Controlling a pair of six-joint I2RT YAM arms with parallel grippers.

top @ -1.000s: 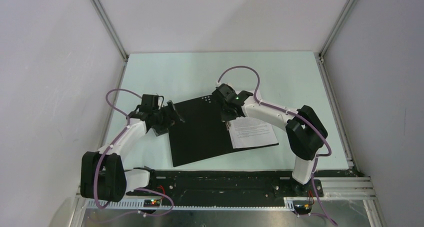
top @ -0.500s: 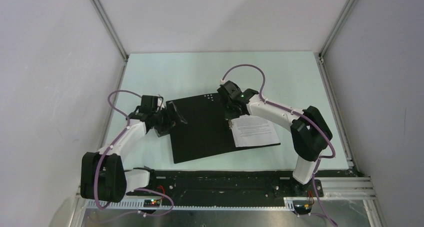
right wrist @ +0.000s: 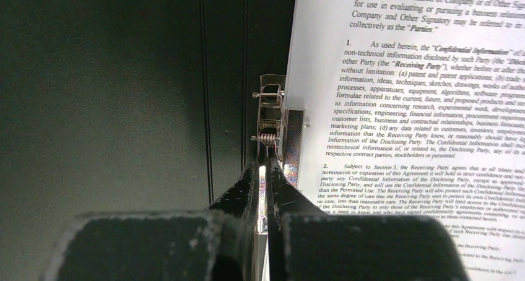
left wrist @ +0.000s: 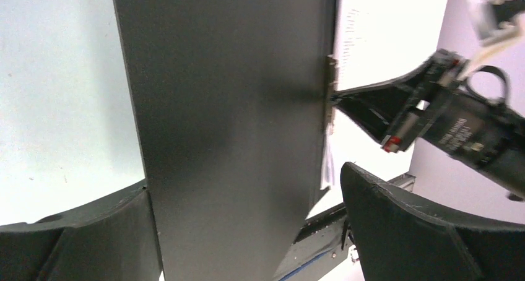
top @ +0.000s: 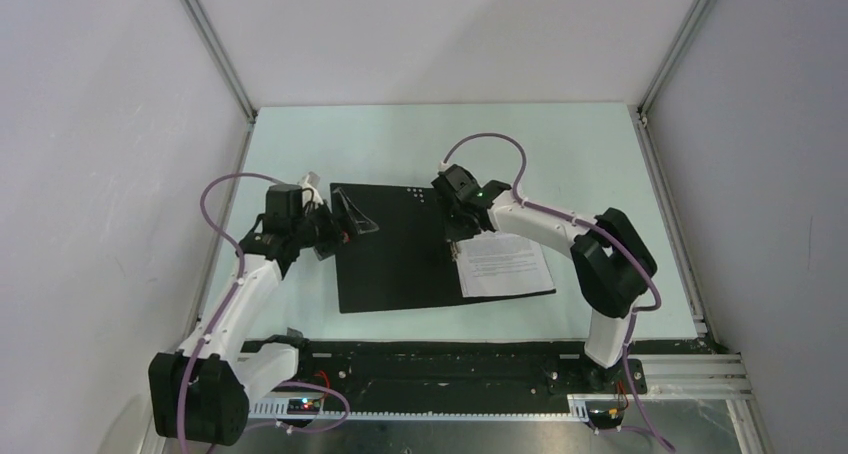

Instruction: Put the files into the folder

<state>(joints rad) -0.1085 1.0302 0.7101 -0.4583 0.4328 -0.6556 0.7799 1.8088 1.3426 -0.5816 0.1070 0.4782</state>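
The folder (top: 395, 259) lies open on the table, black inside up. The files (top: 505, 264), white sheets with dense print, rest on its right half (right wrist: 421, 108). A metal spring clip (right wrist: 271, 117) stands at the sheets' left edge. My right gripper (top: 455, 236) is shut on the clip's thin metal lever (right wrist: 265, 163). My left gripper (top: 340, 229) stands wide open at the folder's left edge, its two fingers straddling the black cover (left wrist: 229, 108) (left wrist: 247, 244). The right gripper (left wrist: 427, 108) shows in the left wrist view too.
The pale green table (top: 560, 154) is walled by white panels with aluminium posts at the back corners. A black mounting rail (top: 450, 359) runs along the near edge in front of the folder.
The folder has swung from a tilted lie to nearly square with the table. My left arm has risen with its gripper still open. The right gripper keeps its hold on the clip.
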